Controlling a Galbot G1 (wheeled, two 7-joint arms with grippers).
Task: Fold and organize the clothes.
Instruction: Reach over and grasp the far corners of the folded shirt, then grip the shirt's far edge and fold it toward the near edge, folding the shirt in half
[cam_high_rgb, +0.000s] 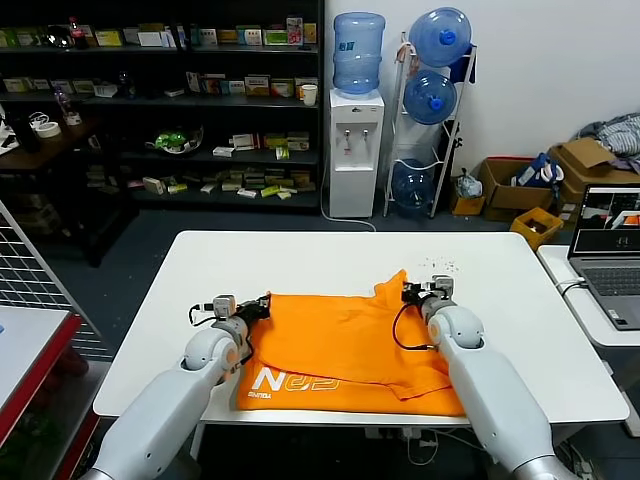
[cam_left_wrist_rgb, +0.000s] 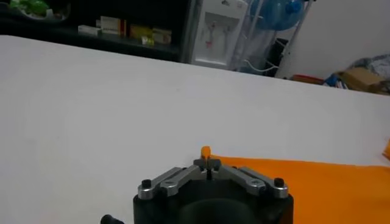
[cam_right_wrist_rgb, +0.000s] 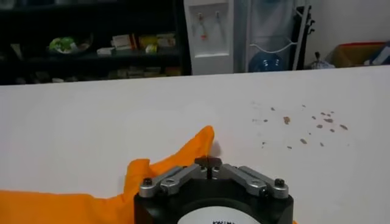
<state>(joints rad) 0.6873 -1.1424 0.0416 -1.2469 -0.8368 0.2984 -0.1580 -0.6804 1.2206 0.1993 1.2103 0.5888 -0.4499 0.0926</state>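
Your left end effector (cam_left_wrist_rgb: 208, 163) is clamped on a nub of the shirt (cam_high_rgb: 340, 345) at its far left edge. Your right end effector (cam_right_wrist_rgb: 209, 162) appears clamped on the far right edge, by a raised peak of cloth. The shirt lies flat on the bench (cam_high_rgb: 150, 330), long axis left to right, its bulk toward you from both arms. Each arm holds its nearer corner.

White table (cam_high_rgb: 520, 300), open laptop (cam_high_rgb: 610, 250) beside it; water dispenser (cam_high_rgb: 356, 140), dark shelves (cam_high_rgb: 160, 100) behind
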